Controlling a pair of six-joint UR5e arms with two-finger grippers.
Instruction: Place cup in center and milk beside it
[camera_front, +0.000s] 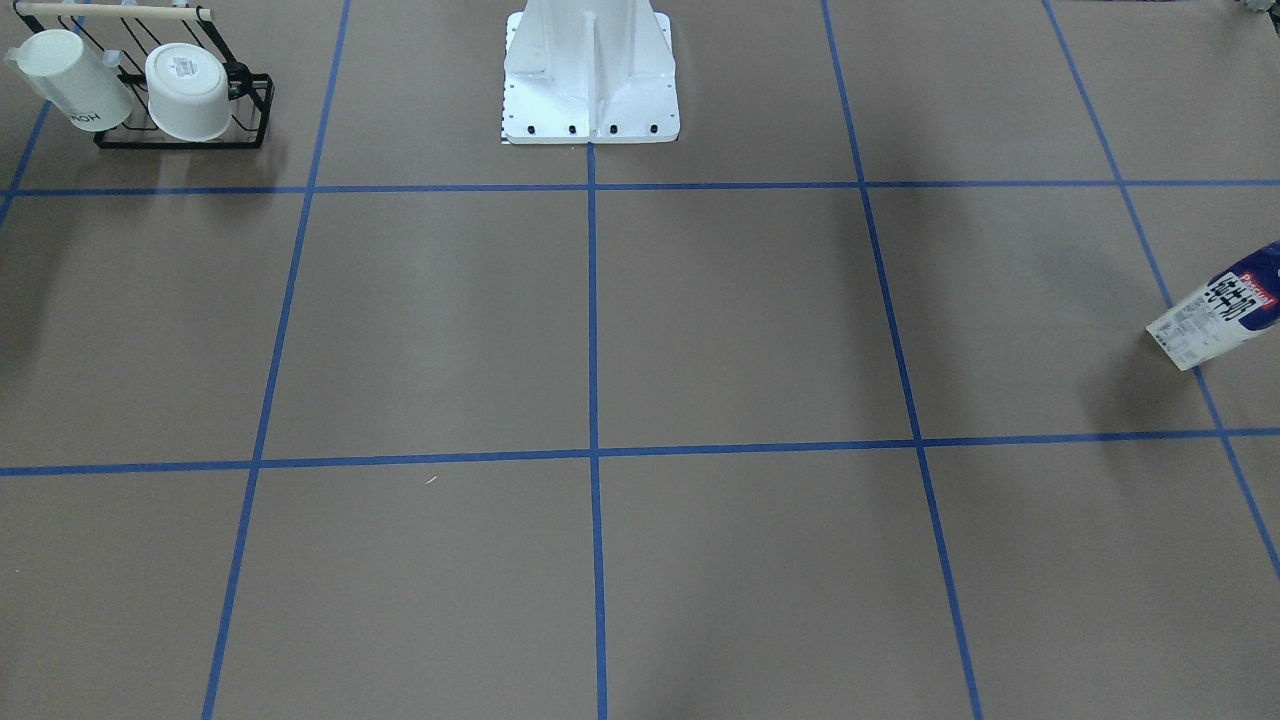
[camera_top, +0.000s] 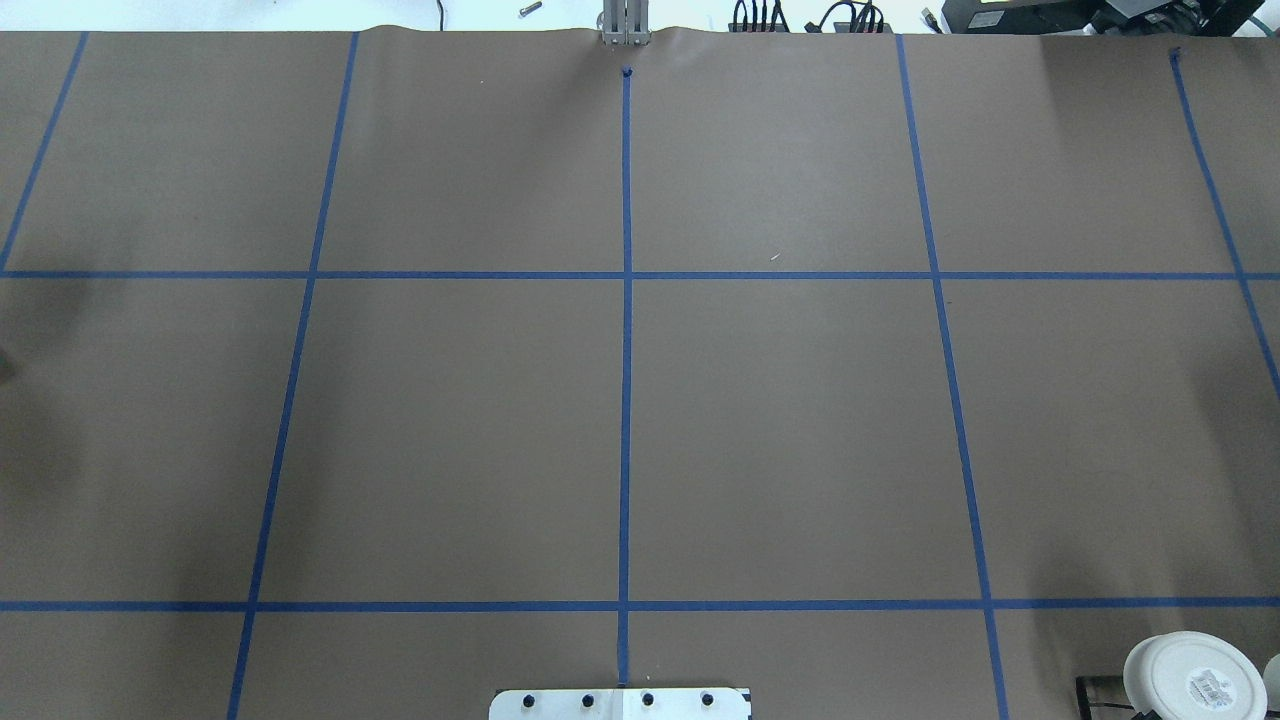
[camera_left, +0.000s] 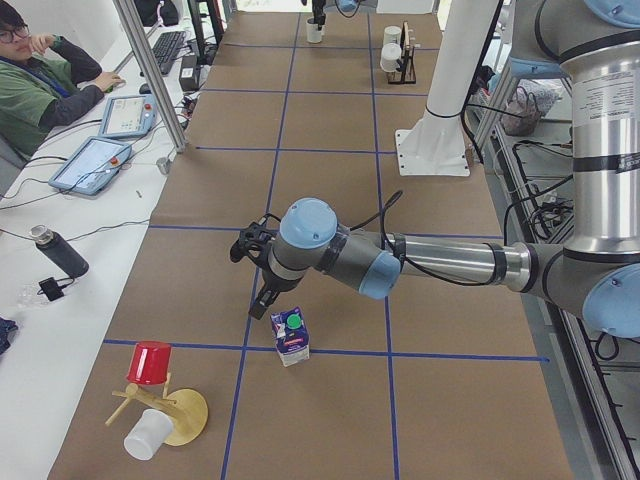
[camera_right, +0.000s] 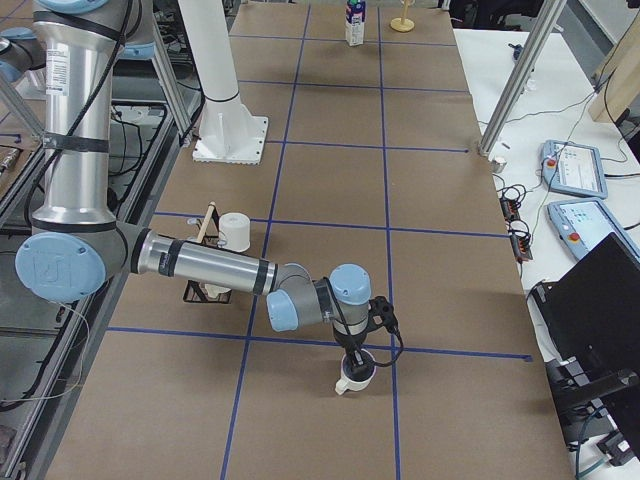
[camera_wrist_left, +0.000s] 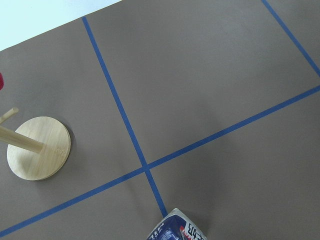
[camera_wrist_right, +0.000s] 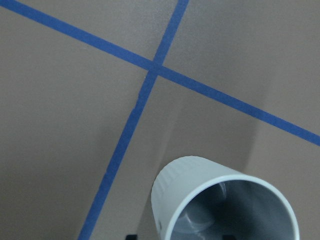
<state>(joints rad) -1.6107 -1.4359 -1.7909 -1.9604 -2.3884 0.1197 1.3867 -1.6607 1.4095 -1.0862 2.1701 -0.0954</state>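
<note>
The cup (camera_wrist_right: 220, 202), plain white with a grey inside, stands upright near a tape crossing at the table's right end. It also shows in the exterior right view (camera_right: 355, 377), with my right gripper (camera_right: 360, 352) directly over its rim; I cannot tell whether that gripper is open or shut. The milk (camera_left: 291, 336), a blue and white carton with a green cap, stands at the table's left end and shows at the edge of the front view (camera_front: 1218, 310). My left gripper (camera_left: 262, 300) hangs just beside it; I cannot tell its state. The center (camera_top: 780, 430) holds nothing.
A black wire rack (camera_front: 255, 110) holds a lettered white mug (camera_front: 70, 80) and a wider labelled cup (camera_front: 188, 90) near the robot base (camera_front: 590, 80). A wooden mug tree (camera_left: 170, 410) with a red cup (camera_left: 149, 362) stands near the milk. An operator (camera_left: 40, 75) sits beside the table.
</note>
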